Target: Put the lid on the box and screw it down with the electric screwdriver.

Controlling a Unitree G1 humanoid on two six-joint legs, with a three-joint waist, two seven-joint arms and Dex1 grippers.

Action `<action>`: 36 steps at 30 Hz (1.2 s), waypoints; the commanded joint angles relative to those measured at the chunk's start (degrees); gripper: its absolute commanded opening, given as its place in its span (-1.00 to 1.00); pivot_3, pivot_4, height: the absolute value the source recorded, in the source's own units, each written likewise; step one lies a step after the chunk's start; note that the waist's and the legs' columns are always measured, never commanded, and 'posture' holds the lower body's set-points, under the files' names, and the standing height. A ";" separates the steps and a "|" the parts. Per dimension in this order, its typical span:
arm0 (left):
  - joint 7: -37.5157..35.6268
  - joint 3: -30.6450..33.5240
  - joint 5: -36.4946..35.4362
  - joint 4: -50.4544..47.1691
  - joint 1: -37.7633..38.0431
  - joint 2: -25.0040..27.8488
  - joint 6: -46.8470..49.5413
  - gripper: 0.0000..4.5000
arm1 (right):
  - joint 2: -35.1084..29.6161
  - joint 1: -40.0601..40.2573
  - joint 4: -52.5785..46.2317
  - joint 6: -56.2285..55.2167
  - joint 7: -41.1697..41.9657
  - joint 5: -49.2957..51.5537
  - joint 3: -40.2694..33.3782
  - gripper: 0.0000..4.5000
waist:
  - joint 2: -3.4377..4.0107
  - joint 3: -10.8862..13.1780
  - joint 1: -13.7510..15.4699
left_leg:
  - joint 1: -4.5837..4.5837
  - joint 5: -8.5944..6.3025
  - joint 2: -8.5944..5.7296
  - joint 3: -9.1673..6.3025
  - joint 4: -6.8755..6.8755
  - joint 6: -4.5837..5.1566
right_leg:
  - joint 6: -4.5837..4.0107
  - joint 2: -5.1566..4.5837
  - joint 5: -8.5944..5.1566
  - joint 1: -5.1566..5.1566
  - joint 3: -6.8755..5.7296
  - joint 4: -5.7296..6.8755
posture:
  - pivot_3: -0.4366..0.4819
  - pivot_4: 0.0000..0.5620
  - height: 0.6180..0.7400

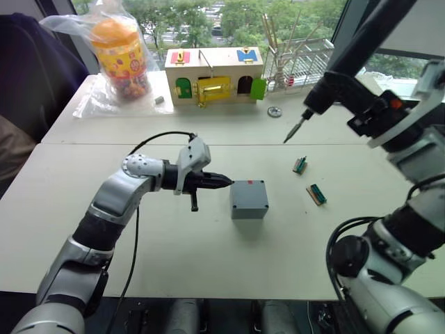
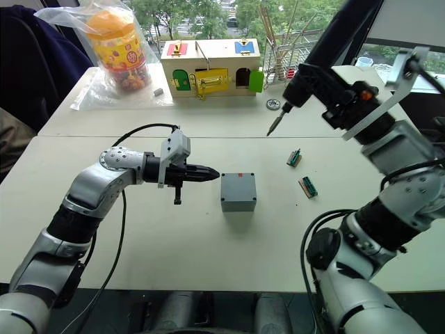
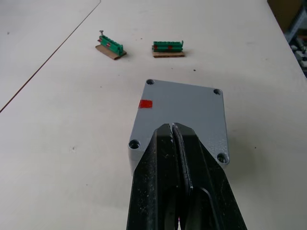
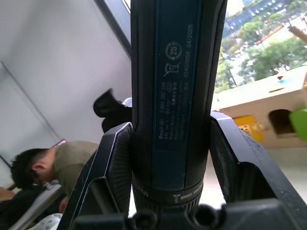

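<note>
The grey box stands mid-table with the lid lying flat on top of it, a red mark near the middle of one edge and screw holes at its corners. My left gripper is shut and empty, its tips just left of the box, level with the lid's edge. High at the right, my right gripper is shut on the electric screwdriver, a dark blue-black cylinder tilted so its metal bit points down-left, well above and behind the box.
Two small green connector pieces lie right of the box. At the back stand a wooden box with coloured doors, a bagged orange jar and a small metal disc. A person sits behind.
</note>
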 commanded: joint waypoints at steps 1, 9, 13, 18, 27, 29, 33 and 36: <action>-1.00 -0.46 0.48 -0.55 -0.92 -0.06 0.31 -1.00 | 1.47 3.76 -4.01 -8.73 -1.70 1.72 5.02 -0.13 | 0.00 0.00 -0.05 | 0.00 0.00 -0.05 0.02 -0.01 0.00 | 0.00 0.01 0.00 -0.02 0.01 0.00 | -0.05 -0.47 0.45; 1.08 -1.11 1.83 0.84 -0.95 -2.93 0.38 -1.00 | -2.11 14.70 -0.85 -24.06 0.25 -1.92 18.31 -0.13 | 0.01 0.00 -0.14 | 0.01 0.00 -0.06 -0.06 -0.03 0.01 | 0.00 0.03 0.00 -0.07 0.07 0.02 | -0.05 -0.47 0.45; 0.85 -2.26 3.07 2.37 -0.71 -4.25 -0.36 -1.00 | -4.00 16.00 2.49 -28.99 -0.42 -3.55 22.25 -0.13 | 0.00 0.01 -0.11 | 0.01 0.00 -0.06 -0.09 -0.02 0.02 | 0.00 0.03 0.00 -0.05 0.07 0.01 | -0.05 -0.47 0.45; 0.71 -3.55 5.12 3.60 -0.37 -5.04 -1.52 -1.00 | -6.08 16.95 5.22 -33.29 -0.97 -4.85 24.66 -0.13 | 0.00 0.01 -0.03 | 0.02 0.00 -0.04 -0.08 -0.04 0.02 | 0.00 0.04 0.00 -0.06 0.07 0.01 | -0.05 -0.47 0.45; -0.04 -3.93 5.56 3.34 0.46 -5.03 -1.81 -1.00 | -8.53 18.02 7.43 -36.67 -2.03 -4.71 26.45 -0.13 | 0.00 0.01 0.00 | 0.02 0.00 0.02 -0.10 -0.02 0.02 | -0.01 0.03 0.00 -0.05 0.07 0.01 | -0.05 -0.47 0.45; -0.08 -3.95 5.60 3.33 0.51 -5.12 -1.83 -1.00 | -8.78 18.46 7.52 -37.03 -2.13 -4.99 27.11 -0.13 | 0.00 0.01 0.02 | 0.02 0.00 0.03 -0.10 -0.01 0.02 | 0.00 0.03 0.00 -0.04 0.07 0.01 | -0.05 -0.47 0.45; 0.08 -4.08 5.88 3.39 0.52 -5.48 -1.93 -1.00 | -9.72 20.03 7.16 -38.44 -1.06 -6.23 30.04 -0.13 | -0.01 0.00 0.02 | 0.04 0.00 0.03 -0.11 -0.01 0.02 | 0.00 0.03 0.00 -0.02 0.06 0.01 | -0.05 -0.47 0.45; 0.21 -3.90 6.18 3.67 0.47 -5.74 -2.04 -1.00 | -10.57 21.92 6.48 -40.70 0.43 -7.55 33.59 -0.13 | -0.02 -0.01 -0.02 | 0.06 -0.01 0.04 -0.11 -0.01 0.03 | 0.00 0.03 0.00 -0.01 0.07 0.01 | -0.05 -0.47 0.45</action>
